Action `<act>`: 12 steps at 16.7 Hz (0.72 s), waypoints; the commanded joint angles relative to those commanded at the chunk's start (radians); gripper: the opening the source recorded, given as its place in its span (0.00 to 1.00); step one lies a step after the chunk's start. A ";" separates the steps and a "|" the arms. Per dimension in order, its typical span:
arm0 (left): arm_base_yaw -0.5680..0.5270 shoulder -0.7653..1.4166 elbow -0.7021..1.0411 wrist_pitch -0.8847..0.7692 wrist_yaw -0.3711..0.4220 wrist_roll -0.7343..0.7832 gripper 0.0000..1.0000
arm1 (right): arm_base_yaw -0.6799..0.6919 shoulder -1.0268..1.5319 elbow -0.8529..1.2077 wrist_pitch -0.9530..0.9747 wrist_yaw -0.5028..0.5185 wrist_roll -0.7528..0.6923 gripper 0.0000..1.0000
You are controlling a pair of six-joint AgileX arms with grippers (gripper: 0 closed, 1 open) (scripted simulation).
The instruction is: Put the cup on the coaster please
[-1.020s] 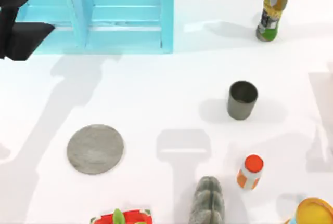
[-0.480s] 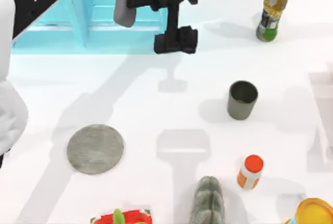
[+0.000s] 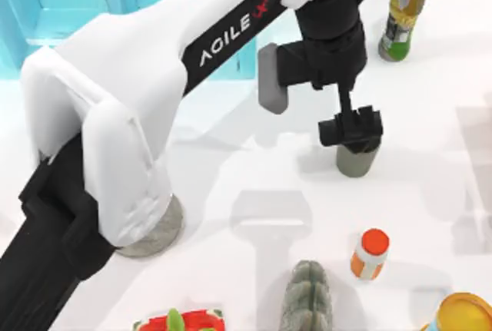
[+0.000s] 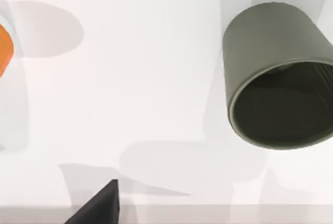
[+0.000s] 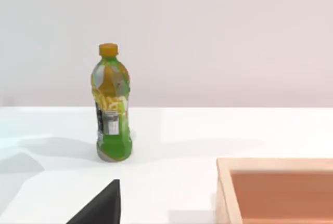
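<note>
Directly over the cup, left gripper, finger state unclear, coaster well left, partly under the arm.

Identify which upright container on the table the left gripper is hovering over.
The cup, the dark grey-olive open-topped tumbler. The left gripper hangs directly above its rim, while the small orange-capped white bottle and the tall green drink bottle stand well away.

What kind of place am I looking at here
Likely a simulated tabletop test scene: a plain white table with scattered household items, such as a cup, a juice bottle and a turquoise shelf unit.
</note>
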 joint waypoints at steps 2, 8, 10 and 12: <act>0.000 0.001 0.001 0.000 0.000 0.000 1.00 | 0.000 0.000 0.000 0.000 0.000 0.000 1.00; -0.002 0.006 -0.040 0.042 -0.001 -0.002 1.00 | 0.000 0.000 0.000 0.000 0.000 0.000 1.00; -0.011 0.015 -0.100 0.115 -0.002 -0.010 1.00 | 0.000 0.000 0.000 0.000 0.000 0.000 1.00; -0.021 0.027 -0.173 0.208 -0.004 -0.021 1.00 | 0.000 0.000 0.000 0.000 0.000 0.000 1.00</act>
